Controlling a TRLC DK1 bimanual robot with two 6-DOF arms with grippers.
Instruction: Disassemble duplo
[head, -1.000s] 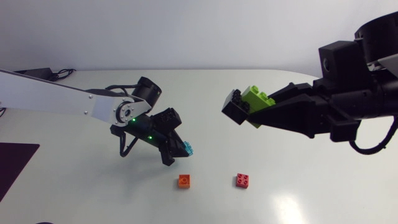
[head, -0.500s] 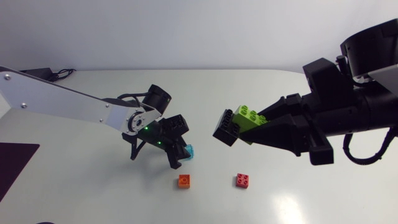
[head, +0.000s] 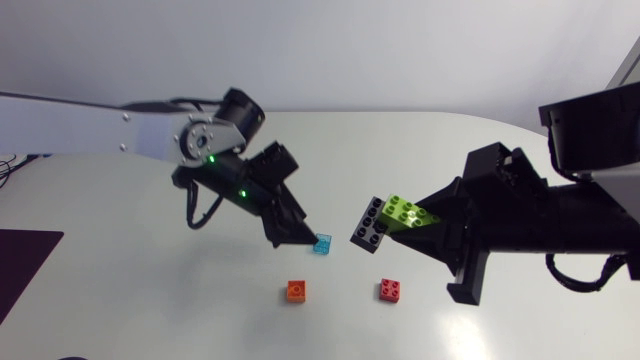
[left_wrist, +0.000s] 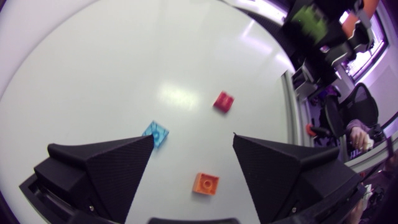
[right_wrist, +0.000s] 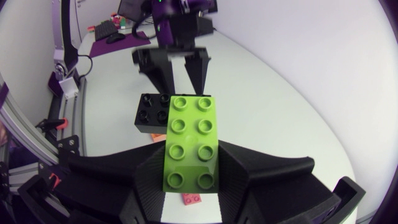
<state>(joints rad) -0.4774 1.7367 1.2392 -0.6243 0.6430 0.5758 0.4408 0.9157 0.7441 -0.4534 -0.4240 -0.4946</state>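
My right gripper (head: 414, 230) hangs over the table's right half, shut on a lime green brick (head: 406, 209) with a black brick (head: 367, 226) stuck under its far end. The right wrist view shows the green brick (right_wrist: 191, 140) clamped between the fingers and the black brick (right_wrist: 152, 112) jutting ahead. My left gripper (head: 293, 238) stands open well above the table. A light blue brick (head: 322, 244) lies loose below its fingertips. In the left wrist view the blue brick (left_wrist: 155, 134) sits by one fingertip, and nothing is between the fingers of the left gripper (left_wrist: 193, 137).
An orange brick (head: 296, 290) and a red brick (head: 390, 289) lie on the white table (head: 120, 290) near the front, below both grippers. From the left wrist they show as the orange brick (left_wrist: 206, 183) and the red brick (left_wrist: 223, 101).
The left gripper opened and let the blue brick go onto the table, then rose a little. The right gripper moved down with the green and black bricks.
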